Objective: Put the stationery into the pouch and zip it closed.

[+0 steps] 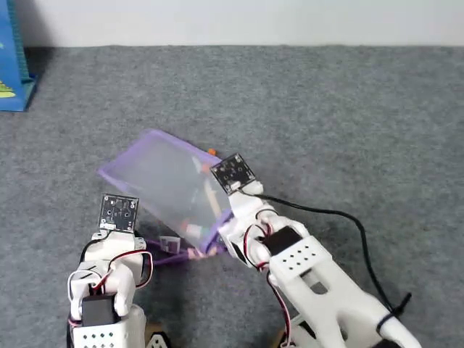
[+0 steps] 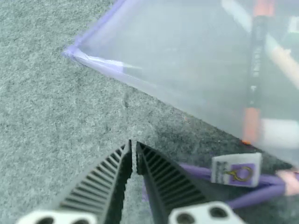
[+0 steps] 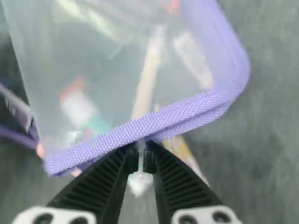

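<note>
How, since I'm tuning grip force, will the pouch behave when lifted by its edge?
Probably floppy: the pouch looks like thin clear film. The pens inside would likely slide to the low end. Its woven purple edging, where the right gripper pinches, should slip less.

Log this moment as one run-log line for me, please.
pouch: stationery inside | right end effector: shut on pouch's purple edge | left end effector: shut, over grey carpet beside strap
</note>
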{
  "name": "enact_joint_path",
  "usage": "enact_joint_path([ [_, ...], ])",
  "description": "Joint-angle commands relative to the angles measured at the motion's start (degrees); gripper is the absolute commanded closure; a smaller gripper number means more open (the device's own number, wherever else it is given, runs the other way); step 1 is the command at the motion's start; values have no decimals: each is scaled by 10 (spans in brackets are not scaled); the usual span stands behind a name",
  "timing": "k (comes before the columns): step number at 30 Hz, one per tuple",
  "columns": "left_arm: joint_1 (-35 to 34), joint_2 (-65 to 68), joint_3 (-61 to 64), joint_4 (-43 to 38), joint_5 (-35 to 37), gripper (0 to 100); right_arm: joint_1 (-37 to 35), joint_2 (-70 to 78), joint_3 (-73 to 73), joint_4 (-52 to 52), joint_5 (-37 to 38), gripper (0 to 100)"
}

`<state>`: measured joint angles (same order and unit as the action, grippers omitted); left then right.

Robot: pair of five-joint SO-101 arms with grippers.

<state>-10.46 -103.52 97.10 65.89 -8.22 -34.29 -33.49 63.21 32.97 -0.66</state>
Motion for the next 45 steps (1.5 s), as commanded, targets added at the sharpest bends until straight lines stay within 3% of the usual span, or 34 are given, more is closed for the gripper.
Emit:
enact_joint_path([
  [1, -4, -7, -7, 4, -1, 986, -4, 0, -12, -77, -6, 957],
  [6, -4, -7, -7, 4, -1, 986, -4, 0, -12, -51, -6, 957],
  [14, -4, -7, -7, 4, -1, 986, -6, 0, -95, 170, -8, 954],
  [21, -4, -7, -7, 4, -1, 986, -31, 2, -156, 311, -71, 763],
  [25, -4, -7, -7, 4, -1, 986, -80, 7, -156, 308, -74, 754],
  [33, -4, -7, -7, 4, -1, 986, -136, 7, -115, 196, -93, 754],
  [45, -4, -7, -7, 4, -1, 986, -138, 14, -69, 115, -96, 754],
])
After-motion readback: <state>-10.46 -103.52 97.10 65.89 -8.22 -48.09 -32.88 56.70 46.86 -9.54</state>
